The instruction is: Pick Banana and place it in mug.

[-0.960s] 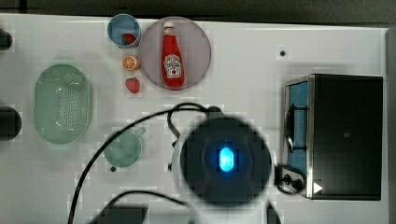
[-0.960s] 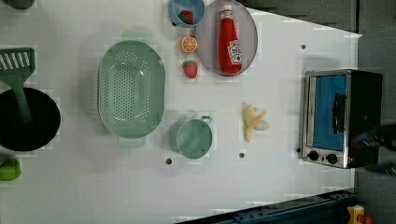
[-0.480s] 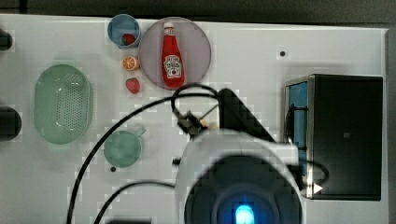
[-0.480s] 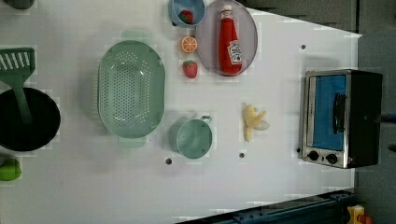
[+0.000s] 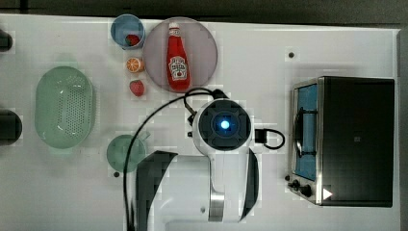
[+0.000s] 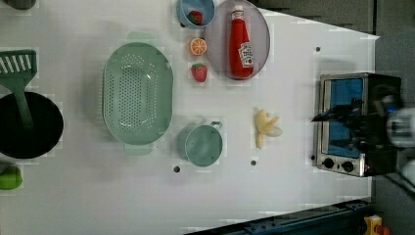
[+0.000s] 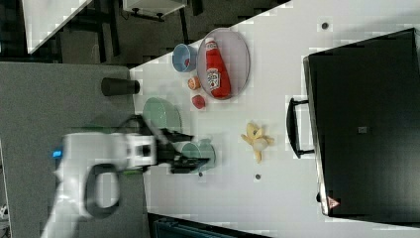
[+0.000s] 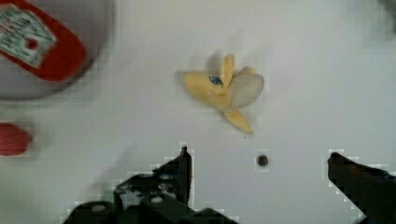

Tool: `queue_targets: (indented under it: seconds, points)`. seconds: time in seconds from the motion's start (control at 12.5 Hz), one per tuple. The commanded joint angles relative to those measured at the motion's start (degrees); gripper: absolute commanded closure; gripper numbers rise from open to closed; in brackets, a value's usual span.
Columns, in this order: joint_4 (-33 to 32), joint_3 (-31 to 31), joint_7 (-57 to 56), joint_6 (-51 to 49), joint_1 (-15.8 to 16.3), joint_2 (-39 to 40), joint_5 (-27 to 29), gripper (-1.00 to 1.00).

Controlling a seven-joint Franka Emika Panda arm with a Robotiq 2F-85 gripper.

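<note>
So your banana (image 8: 224, 93) lies loose on the bare white table (image 8: 303, 56), ahead of the claw (image 8: 259, 186) and a little off its midline, with nothing touching it. It is a peeled one, its yellow skin splayed out in flaps around a pale core, which is why it sits flat and spread rather than as one tidy curve; you will probably want to close across the core or the bunched middle, not on a loose flap. The claw hangs above it with its jaws spread wide and nothing between them, and that wide stance suits a thing this sprawling. A small dark hole in the table sits between the fingers' line and the banana, so don't mistake it for a target.

Outward from there, in the left view the mug (image 6: 203, 145) stands upright just beside the banana, mouth up and apparently empty, its handle turned toward the fruit, so the carry looks short. Past the mug is the pale green colander (image 6: 137, 93), much the larger opening, which you must not take for the goal. The ketchup bottle (image 8: 35, 44) lies on its round plate (image 6: 215, 29) to one side of the claw, with a strawberry (image 8: 11, 138) near it, both clear of the approach. The toaster oven (image 6: 352, 122) stands on the banana's other side.
</note>
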Motion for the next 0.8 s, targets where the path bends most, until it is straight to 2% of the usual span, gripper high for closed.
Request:
queue_targets:
  seconds: [0.08,0.32,0.8]
  points:
    - [-2.29,0.40,-8.73,7.55,-0.24,2.01,-0.70,-1.00]
    - [-4.26,0.24,-14.91,14.31,-0.25,8.03,-0.70,-1.00]
    - [-4.94,-0.35,-14.99,25.72,-0.26,20.20,-0.76,-1.00]
